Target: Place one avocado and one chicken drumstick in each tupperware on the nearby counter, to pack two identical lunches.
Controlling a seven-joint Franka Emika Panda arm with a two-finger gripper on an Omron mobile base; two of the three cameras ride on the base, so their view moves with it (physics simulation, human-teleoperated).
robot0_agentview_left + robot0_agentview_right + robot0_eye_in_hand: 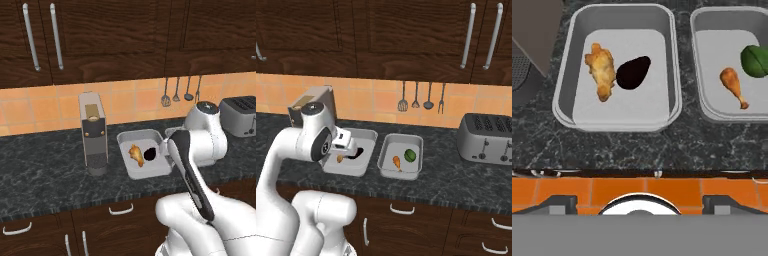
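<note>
You have two tubs on the counter (456, 175): the left tub (564, 85) and the right tub (699, 75). Each holds one drumstick and one avocado: left drumstick (601, 70) and dark avocado (632, 73), right drumstick (732, 85) and green avocado (755, 61). You cannot tell how far open the gripper (346, 145) is.

A coffee machine (93, 133) stands upright just left of the hand, a silver toaster (487, 138) sits well off to its right, and four utensils (421, 97) hang on the orange tiled wall (376, 102) beyond.

the white arm (197, 165) is rising from the base and bending forward at the elbow. its wrist (342, 140) is reaching out level, with the hand pointing down. whether the jaws are apart or closed is hidden.
</note>
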